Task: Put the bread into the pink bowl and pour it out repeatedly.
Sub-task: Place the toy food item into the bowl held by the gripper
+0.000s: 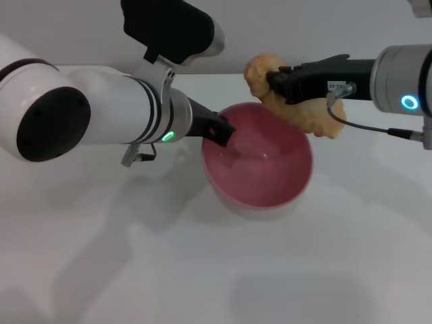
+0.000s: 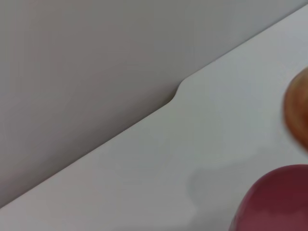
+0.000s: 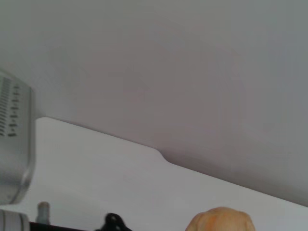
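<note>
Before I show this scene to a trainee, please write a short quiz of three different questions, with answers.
1. True or false: the bread lies inside the pink bowl.
2. Which hand grips the bowl's rim: A) left hand B) right hand?
3. Fill in: the bowl stands on the white ____.

Key: 1 false, the right hand holds it above the far rim; 2 A; 3 table.

White table (image 1: 202, 270), notched far edge; plain grey wall (image 2: 96, 48) behind.
</note>
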Robot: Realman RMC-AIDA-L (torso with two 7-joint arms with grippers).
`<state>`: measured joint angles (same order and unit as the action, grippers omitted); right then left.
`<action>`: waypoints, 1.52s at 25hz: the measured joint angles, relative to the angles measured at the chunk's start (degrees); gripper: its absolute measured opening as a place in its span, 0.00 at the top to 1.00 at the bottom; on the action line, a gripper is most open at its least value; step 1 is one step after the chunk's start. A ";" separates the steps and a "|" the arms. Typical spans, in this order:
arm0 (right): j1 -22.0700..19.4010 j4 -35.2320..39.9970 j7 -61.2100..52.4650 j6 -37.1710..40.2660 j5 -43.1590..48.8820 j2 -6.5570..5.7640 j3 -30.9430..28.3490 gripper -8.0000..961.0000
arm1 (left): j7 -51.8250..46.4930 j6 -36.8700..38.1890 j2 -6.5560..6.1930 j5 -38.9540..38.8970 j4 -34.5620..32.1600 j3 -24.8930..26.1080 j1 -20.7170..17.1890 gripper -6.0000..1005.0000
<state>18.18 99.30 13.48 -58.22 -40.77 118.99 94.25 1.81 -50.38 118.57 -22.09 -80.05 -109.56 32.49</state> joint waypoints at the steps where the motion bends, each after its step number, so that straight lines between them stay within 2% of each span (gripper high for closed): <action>1: 0.02 -0.19 0.00 0.28 -0.02 0.01 0.27 0.88 | -0.01 0.21 0.00 -0.28 0.00 -0.08 0.09 0.86; 14: 0.48 -3.90 0.79 4.48 -3.46 -0.06 3.09 0.90 | -0.05 1.72 -0.05 -1.55 -0.03 -0.15 0.65 0.86; 20: 1.55 -4.19 1.02 4.10 -5.62 -0.09 3.76 0.90 | -0.05 1.71 -0.18 -1.56 -0.02 -0.15 0.72 0.86; 27: 0.48 -3.64 2.41 4.04 -6.52 -0.20 3.81 0.91 | 0.23 1.58 -0.34 -1.56 0.22 0.34 0.72 0.86; 29: -0.04 -3.60 2.30 4.03 -6.60 -0.11 3.82 0.70 | 0.33 1.59 -0.39 -1.47 0.55 0.58 0.75 0.86; 35: -2.65 -1.22 1.88 4.48 -7.03 0.04 2.50 0.44 | 0.48 1.84 -0.39 -1.09 1.85 1.89 1.08 0.86; 38: -3.92 1.08 2.26 4.51 -7.39 0.10 0.81 0.43 | 0.59 2.25 -0.37 -1.10 4.13 3.03 1.65 0.86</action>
<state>14.26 100.37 15.75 -53.70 -48.16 119.10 95.06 2.40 -48.13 118.20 -23.19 -75.91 -106.53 34.14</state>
